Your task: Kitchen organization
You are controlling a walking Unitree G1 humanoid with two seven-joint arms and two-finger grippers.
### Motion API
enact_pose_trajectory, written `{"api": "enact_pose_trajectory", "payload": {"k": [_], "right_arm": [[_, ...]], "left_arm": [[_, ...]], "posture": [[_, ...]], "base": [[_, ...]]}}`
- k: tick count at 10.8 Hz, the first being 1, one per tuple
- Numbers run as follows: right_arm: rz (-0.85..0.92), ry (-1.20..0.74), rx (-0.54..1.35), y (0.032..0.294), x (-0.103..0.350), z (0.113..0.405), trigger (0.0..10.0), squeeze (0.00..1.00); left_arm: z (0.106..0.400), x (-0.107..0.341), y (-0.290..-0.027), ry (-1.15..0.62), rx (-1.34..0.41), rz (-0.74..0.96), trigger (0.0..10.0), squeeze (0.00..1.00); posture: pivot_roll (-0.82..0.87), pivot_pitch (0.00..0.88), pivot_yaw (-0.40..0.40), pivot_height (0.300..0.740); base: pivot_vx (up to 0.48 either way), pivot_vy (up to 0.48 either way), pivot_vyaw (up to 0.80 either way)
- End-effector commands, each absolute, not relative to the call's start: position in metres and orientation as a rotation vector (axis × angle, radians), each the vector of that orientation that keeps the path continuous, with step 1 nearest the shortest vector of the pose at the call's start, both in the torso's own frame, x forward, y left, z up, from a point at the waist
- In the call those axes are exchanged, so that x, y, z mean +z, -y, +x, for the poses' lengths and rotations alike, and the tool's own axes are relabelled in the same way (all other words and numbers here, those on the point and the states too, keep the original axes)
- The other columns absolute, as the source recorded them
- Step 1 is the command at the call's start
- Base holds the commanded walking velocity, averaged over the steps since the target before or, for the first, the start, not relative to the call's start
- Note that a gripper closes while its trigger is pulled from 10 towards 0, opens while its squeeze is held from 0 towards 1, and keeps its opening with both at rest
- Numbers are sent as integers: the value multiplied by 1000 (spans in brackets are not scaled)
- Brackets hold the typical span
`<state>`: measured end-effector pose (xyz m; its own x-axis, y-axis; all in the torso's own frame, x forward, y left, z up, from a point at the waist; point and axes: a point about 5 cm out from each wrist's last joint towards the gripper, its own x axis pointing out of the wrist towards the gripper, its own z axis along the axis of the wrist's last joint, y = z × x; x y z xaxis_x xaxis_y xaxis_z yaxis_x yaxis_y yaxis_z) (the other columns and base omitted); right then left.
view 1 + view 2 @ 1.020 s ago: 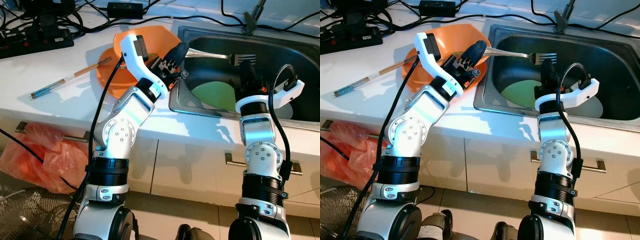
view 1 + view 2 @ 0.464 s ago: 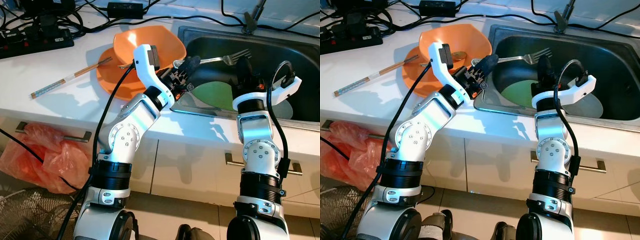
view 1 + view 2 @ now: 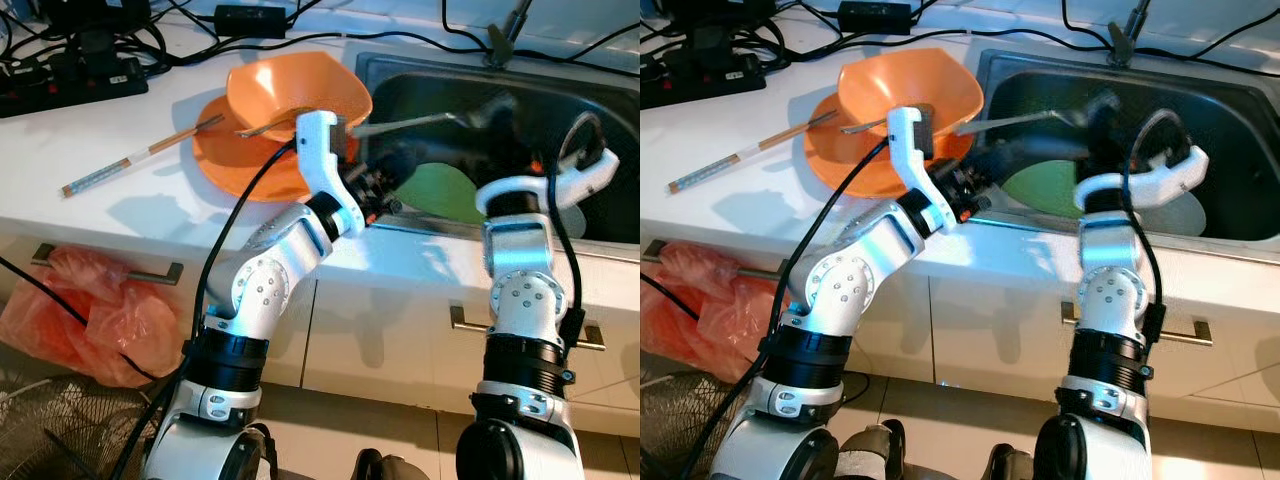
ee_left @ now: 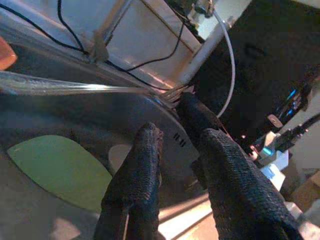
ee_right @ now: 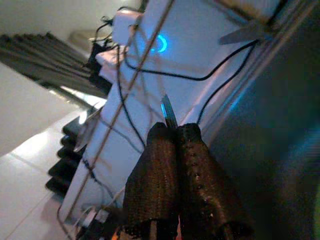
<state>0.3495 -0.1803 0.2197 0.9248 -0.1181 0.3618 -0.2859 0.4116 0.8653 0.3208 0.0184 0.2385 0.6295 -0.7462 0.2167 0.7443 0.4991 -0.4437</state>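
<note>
I've got the left gripper [image 4: 179,137] out over the sink [image 3: 420,68], and its two black fingers stand apart with nothing between them. The fork [image 3: 410,122] hangs just above those fingers, its silver handle running level across the basin.

The far end of the fork meets the right gripper [image 5: 172,131]. There the fingers are pressed together, and a thin sliver of metal pokes out between the tips, so I take it to be pinching the fork. The head views are smeared at that spot, though, so I say that with some caution.

Below both grippers, on the sink floor, lies a green plate [image 3: 437,190], flat and well under the fork.

Behind the left wrist on the white counter, an orange bowl [image 3: 300,85] sits tilted on an orange plate [image 3: 235,160]. A thin utensil [image 3: 262,127] rests in the bowl, though I can't tell what kind. Further out from the hand lies a pair of chopsticks [image 3: 135,157] with a patterned blue end; any marking on it is too small for me to read. A black power strip [image 3: 70,75] and its cables sit at the back of the counter, and I can make out no lettering on it. A red plastic bag [image 3: 75,310] hangs down by the cabinet front.
</note>
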Motion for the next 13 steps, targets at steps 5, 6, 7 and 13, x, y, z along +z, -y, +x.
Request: {"api": "enact_pose_trajectory", "payload": {"k": [5, 6, 7, 13], "right_arm": [[1093, 498, -41, 210, 233, 354, 0, 0], [1016, 507, -69, 215, 236, 354, 0, 0], [979, 509, -89, 218, 237, 355, 0, 0], [577, 504, -109, 212, 241, 360, 10000, 0]], "left_arm": [[319, 226, -17, -4, -870, -315, 10000, 0], [322, 221, -21, -8, -830, -250, 10000, 0], [323, 218, -24, -11, -810, -205, 10000, 0], [322, 201, -35, -36, -758, -65, 10000, 0]], "posture": [[192, 138, -28, 740], [191, 140, -29, 740], [192, 142, -30, 740], [198, 143, -35, 740]], "base": [[0, 0, 0], [0, 0, 0], [0, 0, 0], [0, 0, 0]]}}
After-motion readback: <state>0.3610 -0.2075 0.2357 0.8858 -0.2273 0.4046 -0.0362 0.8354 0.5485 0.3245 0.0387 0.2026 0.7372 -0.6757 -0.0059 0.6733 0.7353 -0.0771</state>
